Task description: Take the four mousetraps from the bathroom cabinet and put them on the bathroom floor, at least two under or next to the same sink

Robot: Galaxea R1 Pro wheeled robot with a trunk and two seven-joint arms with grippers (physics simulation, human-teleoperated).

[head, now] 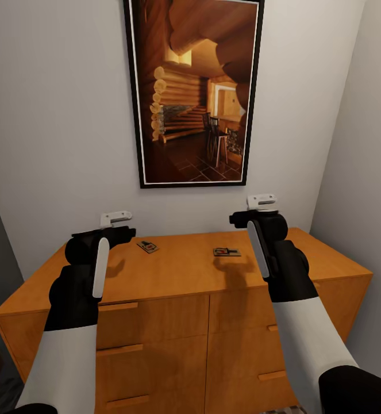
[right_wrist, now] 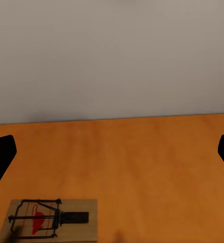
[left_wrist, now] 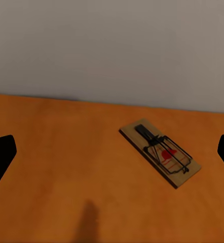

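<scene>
Lying flat on the cabinet (head: 179, 276) top are two mousetraps (head: 147, 246) (head: 227, 252), well apart. Both grippers (head: 116, 218) (head: 261, 202) hover above them, fingers spread wide. A big picture (head: 193, 92) hangs behind.

Cabinet (head: 179, 276) top: bare wood from front edge back to two mousetraps, both lying flat toward the rear edge, well apart. Left mousetrap (head: 147, 246) and right mousetrap (head: 226, 252) each have open surface all round. Wall (head: 58, 144) closes off the rear edge; side wall (head: 362, 161) stands near the right end. Framed picture (head: 193, 92) hangs well above.
</scene>
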